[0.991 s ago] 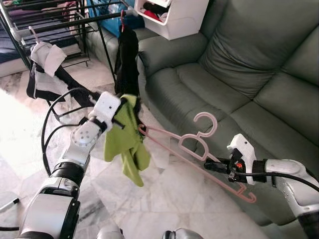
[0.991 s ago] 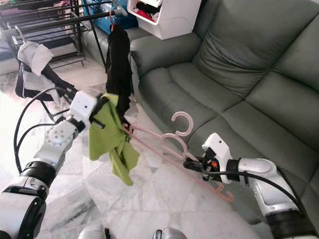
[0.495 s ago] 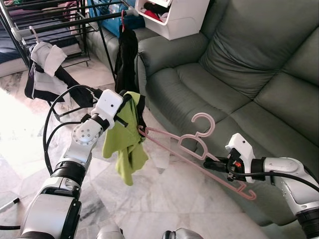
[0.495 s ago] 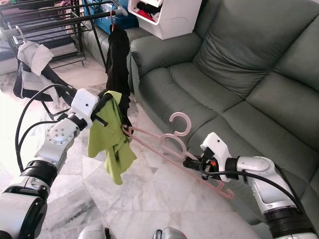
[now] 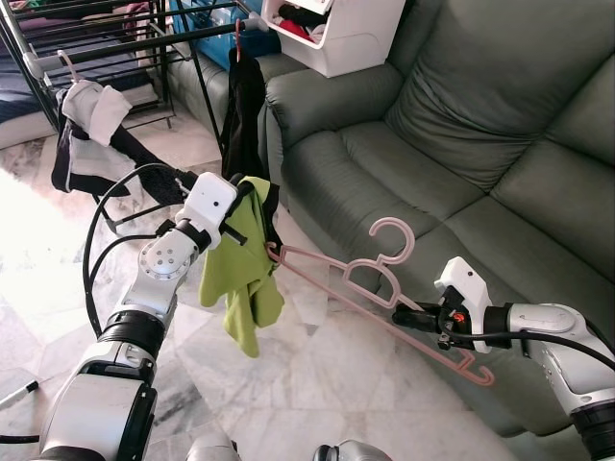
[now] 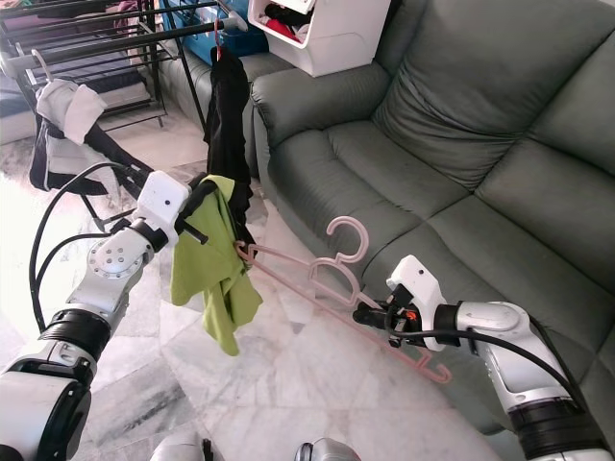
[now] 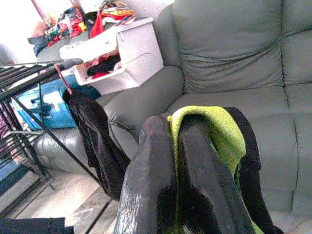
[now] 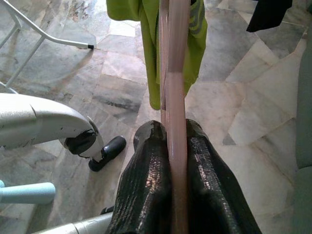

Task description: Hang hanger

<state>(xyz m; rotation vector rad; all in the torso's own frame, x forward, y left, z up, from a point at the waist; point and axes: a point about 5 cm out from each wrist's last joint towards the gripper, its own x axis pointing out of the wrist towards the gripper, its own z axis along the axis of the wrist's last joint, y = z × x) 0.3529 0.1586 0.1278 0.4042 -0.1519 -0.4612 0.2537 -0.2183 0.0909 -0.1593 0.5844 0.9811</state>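
Hanger (image 5: 384, 288) isn't on any rail yet, so the real hanging part of this job hasn't happened, going by what I can see. Starting at the upper left of the head view, the drying rack (image 5: 106, 38) already has a white and black garment (image 5: 91, 130) on its own hanger, and a black garment (image 5: 245, 115) dangles from a rail a bit further right. Left of centre, the left gripper (image 5: 258, 204) has its fingers (image 7: 195, 165) pressed together with the green cloth (image 5: 242, 279) draped over and pinched between them, and the cloth hangs down over the marble floor (image 5: 317, 375). From there the pink hanger runs diagonally toward the lower right, its near tip right at the cloth, hook pointing up in mid-frame in front of the grey sofa (image 5: 461, 125). The right gripper (image 5: 408, 315) sits at lower right, fingers (image 8: 146, 185) clamped on the hanger's bar, clear in the wrist view. Looks like the cloth is only partly on the hanger at best; I'd guess it needs to be settled onto it, then the whole thing carried over to the rack.
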